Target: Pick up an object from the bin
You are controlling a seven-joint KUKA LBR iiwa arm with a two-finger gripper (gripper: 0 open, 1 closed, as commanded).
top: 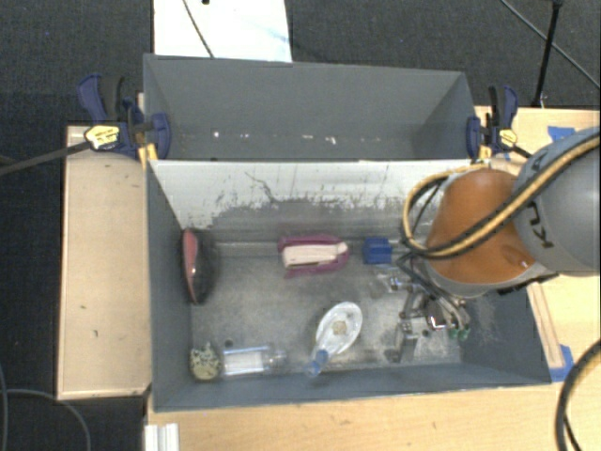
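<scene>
My gripper (413, 327) hangs low over the right part of the bin floor, under the arm's orange cover. Nothing shows in its grasp. Just left of it lies a clear oval thing with a blue tip (336, 332), close to the gripper but apart from it. A small blue block (377, 250) rests against the back wall, above and to the left of the gripper. Beside that block lies a purple and white stapler-like thing (313, 255).
A clear little bottle with a yellowish knobbly end (232, 360) lies at the front left. A dark brush with a pink side (193, 266) leans on the left wall. The arm and its cables cover the bin's right side.
</scene>
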